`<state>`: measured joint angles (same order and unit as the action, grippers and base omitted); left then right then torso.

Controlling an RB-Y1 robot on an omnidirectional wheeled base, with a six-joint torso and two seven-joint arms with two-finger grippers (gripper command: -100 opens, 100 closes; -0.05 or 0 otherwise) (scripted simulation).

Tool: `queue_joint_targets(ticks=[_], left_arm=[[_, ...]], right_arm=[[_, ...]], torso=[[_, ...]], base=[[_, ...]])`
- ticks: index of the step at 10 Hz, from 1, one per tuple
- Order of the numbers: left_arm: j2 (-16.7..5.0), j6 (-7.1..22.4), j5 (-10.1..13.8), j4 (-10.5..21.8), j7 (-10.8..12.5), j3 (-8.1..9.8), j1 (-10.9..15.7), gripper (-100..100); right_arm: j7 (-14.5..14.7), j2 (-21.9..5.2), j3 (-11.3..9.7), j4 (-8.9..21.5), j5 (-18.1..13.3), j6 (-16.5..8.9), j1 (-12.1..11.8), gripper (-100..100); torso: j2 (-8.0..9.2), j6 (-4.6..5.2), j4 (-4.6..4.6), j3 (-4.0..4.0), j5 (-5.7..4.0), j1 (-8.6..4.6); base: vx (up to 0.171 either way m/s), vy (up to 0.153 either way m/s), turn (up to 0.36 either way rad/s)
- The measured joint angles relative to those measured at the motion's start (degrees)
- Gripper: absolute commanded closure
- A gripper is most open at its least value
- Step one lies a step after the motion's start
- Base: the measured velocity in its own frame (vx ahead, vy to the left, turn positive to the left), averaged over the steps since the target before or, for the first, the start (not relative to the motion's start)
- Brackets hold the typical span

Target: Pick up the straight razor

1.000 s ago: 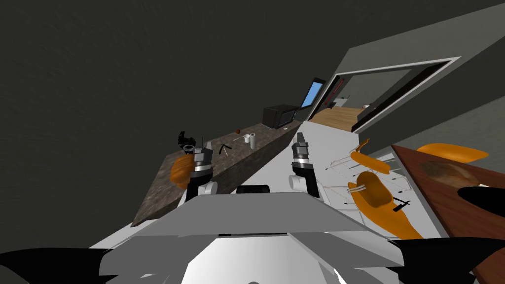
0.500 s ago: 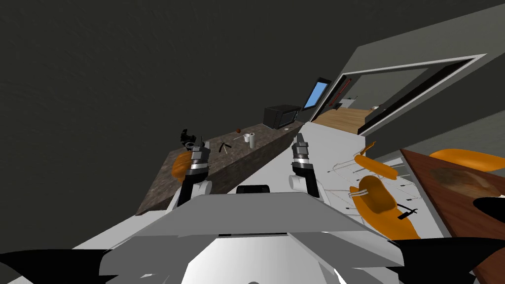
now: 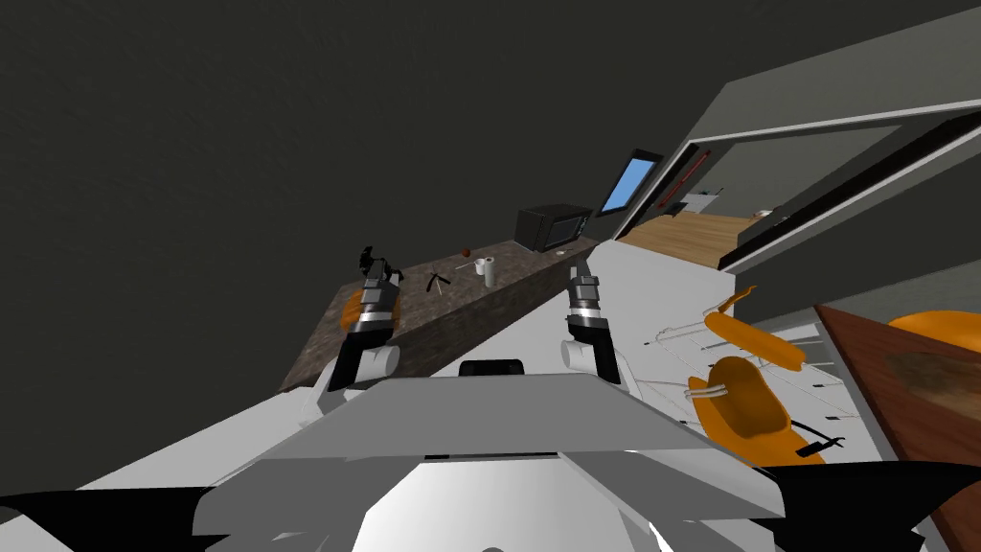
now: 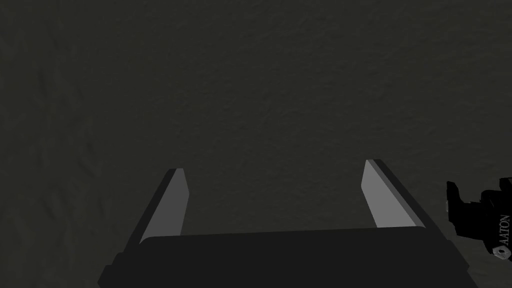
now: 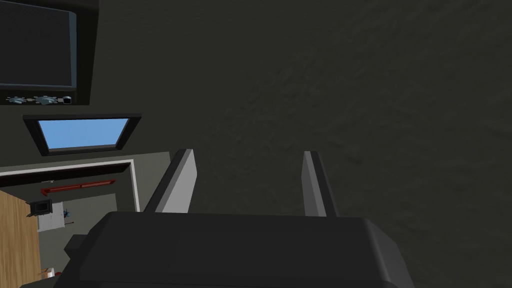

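Note:
The straight razor (image 3: 438,282) lies half open, thin and dark, on the brown stone counter (image 3: 450,321) along the dark wall. My left gripper (image 3: 382,273) hovers over the counter's near end, to the left of the razor and apart from it. Its fingers (image 4: 175,200) stand open with nothing between them, facing the dark wall. My right gripper (image 3: 581,276) is raised over the white floor beside the counter's front face, to the right of the razor. It is open (image 5: 250,153) and empty.
Beside the left gripper sit a black device (image 3: 372,260), lettered AATON (image 4: 482,215), and an orange object (image 3: 353,309). Past the razor stand a white cup (image 3: 489,271), a small brown thing (image 3: 466,253) and a black box (image 3: 551,226). Orange chairs (image 3: 742,398) and a brown table (image 3: 910,383) stand at right.
I have turned left, so chairs and doorway slid right in the head view. My left arm has swung left over the counter's near end. The razor has not moved.

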<state>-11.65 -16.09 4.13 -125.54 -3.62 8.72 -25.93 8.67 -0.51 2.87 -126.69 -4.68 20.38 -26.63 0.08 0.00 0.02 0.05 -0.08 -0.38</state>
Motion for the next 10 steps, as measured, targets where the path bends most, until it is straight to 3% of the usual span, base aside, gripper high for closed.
queue_joint_targets(ticks=[4, 10], left_arm=[[-1.67, 6.00, 2.06, 1.33, 2.76, 4.95, 2.46, -100], [-3.51, 13.96, 4.14, 2.48, 5.47, 10.32, 4.89, -100]], right_arm=[[0.00, 0.00, 0.00, 0.00, 0.00, 0.00, 0.00, 0], [0.00, -0.01, 0.00, 0.00, 0.00, 0.00, 0.00, 0]], torso=[[-0.11, 0.01, -0.02, -0.06, 0.01, 0.05], [-0.14, 0.02, -0.03, -0.08, 0.03, 0.16]], base=[[-0.004, -0.082, 0.106], [0.004, -0.066, 0.042]])
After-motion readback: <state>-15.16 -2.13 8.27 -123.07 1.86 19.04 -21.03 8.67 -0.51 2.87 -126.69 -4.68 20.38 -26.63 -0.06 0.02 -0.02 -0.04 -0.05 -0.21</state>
